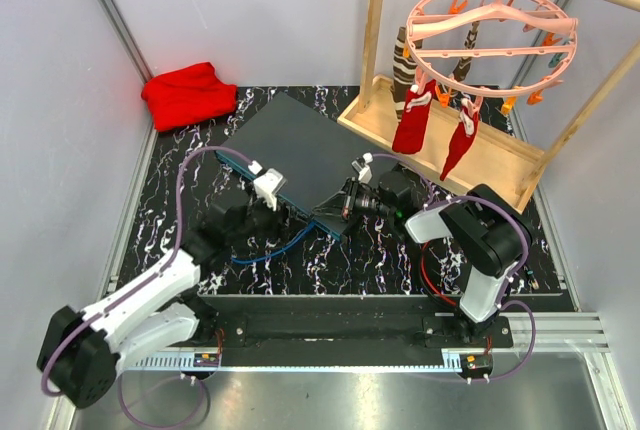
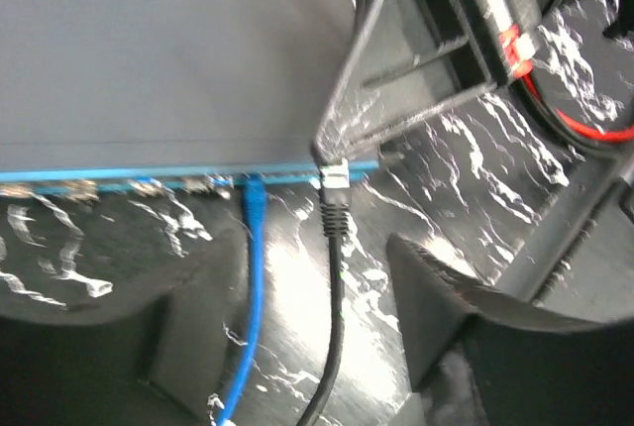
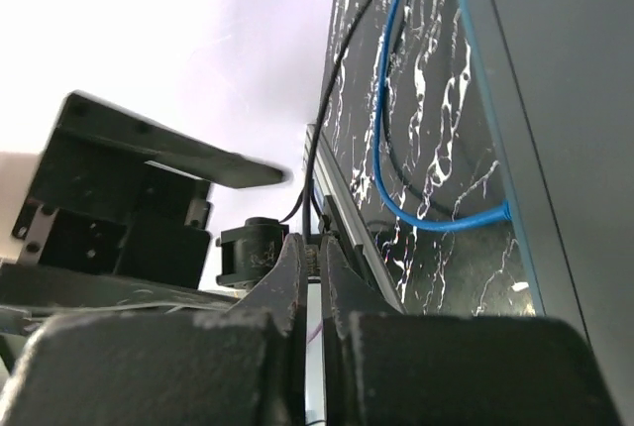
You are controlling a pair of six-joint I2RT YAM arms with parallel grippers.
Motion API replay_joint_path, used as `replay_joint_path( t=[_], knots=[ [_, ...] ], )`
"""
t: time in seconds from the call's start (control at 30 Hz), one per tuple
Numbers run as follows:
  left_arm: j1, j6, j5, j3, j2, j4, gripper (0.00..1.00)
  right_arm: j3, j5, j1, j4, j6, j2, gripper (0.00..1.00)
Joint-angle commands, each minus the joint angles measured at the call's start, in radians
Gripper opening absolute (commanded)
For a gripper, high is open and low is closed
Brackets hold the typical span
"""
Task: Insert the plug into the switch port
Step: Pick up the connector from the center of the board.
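The switch (image 1: 290, 135) is a flat dark grey box with a teal front edge (image 2: 149, 178). A blue cable (image 2: 254, 248) is plugged into that edge. To its right, the plug (image 2: 334, 176) on a black cable (image 2: 335, 287) sits against the edge near the switch's corner. Whether it is seated cannot be told. My right gripper (image 1: 335, 212) meets the plug from the side, and in the right wrist view its jaws (image 3: 319, 243) are shut on it. My left gripper (image 2: 307, 258) stands open just in front of the switch, with the black cable running loose between its fingers.
A red cloth (image 1: 188, 93) lies at the back left. A wooden rack and tray (image 1: 450, 140) stand at the back right, with a pink hanger (image 1: 490, 35) and red socks. The blue cable loops over the marbled mat (image 1: 330, 260).
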Motion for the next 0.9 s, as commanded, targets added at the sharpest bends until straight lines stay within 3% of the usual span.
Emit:
replay_joint_path(
  t=[0.0, 0.4, 0.87],
  knots=[
    [-0.06, 0.141, -0.174, -0.052, -0.098, 0.154, 0.68, -0.01, 0.021, 0.01, -0.023, 0.038, -0.051, 0.0],
    [-0.241, 0.284, -0.336, -0.057, -0.009, 0.214, 0.65, 0.007, 0.072, 0.021, -0.179, 0.001, -0.131, 0.0],
    [-0.244, 0.212, -0.37, -0.046, 0.083, 0.217, 0.49, 0.013, 0.084, 0.031, -0.202, -0.011, -0.148, 0.0]
  ],
)
